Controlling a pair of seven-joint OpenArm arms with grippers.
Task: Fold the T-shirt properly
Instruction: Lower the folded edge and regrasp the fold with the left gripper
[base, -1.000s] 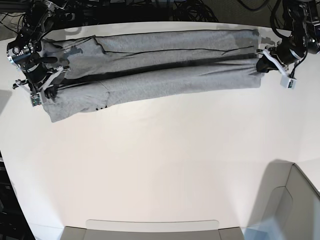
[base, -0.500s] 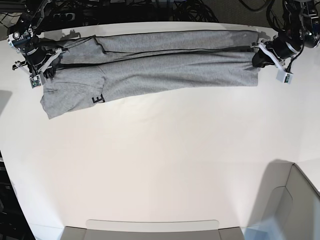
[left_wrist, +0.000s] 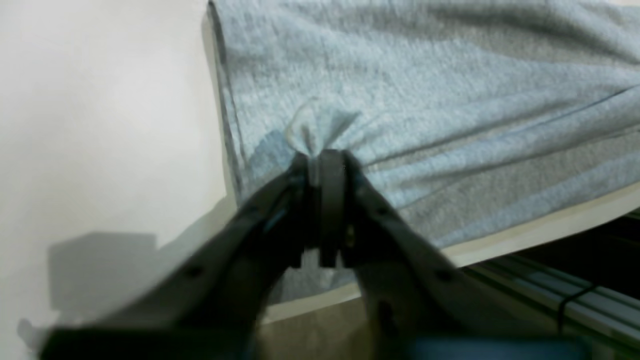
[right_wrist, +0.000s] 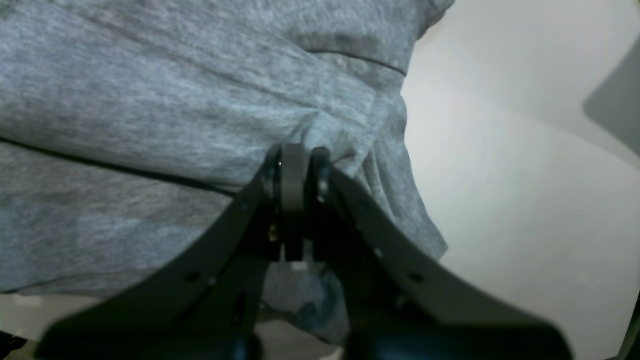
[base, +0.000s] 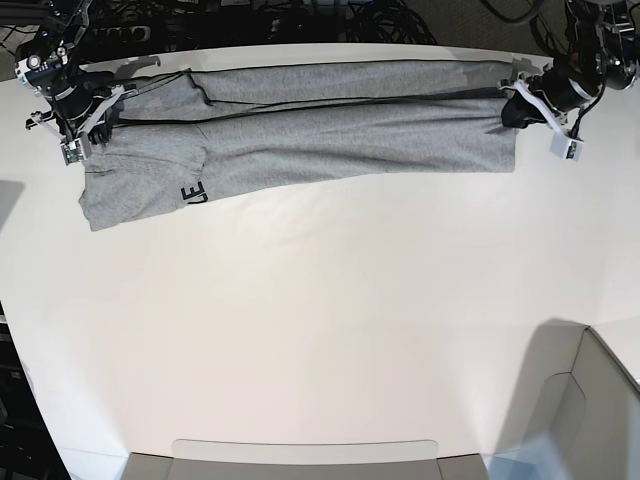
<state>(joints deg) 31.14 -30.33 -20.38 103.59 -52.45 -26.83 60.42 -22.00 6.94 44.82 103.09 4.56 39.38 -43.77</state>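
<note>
The heather-grey T-shirt (base: 330, 130) lies stretched in a long band along the far side of the white table (base: 320, 330), folded lengthwise. Black lettering (base: 195, 194) peeks out near its lower left. At the band's right end my left gripper (base: 512, 108) is shut on the cloth. In the left wrist view a small tuft of T-shirt (left_wrist: 425, 75) sticks out between that gripper's (left_wrist: 320, 155) closed tips. My right gripper (base: 92, 118) holds the left end. The right wrist view has it (right_wrist: 295, 157) shut on bunched T-shirt (right_wrist: 150, 90) fabric.
Dark cables (base: 380, 20) run behind the table's far edge, which lies close beside the shirt (left_wrist: 500, 245). A grey box-like shape (base: 570, 410) stands at the near right, and a grey ledge (base: 300, 460) runs along the near edge.
Both grippers have carried the shirt toward the table's far edge. The band now lies flatter, and the black lettering is still in view at its lower left.
</note>
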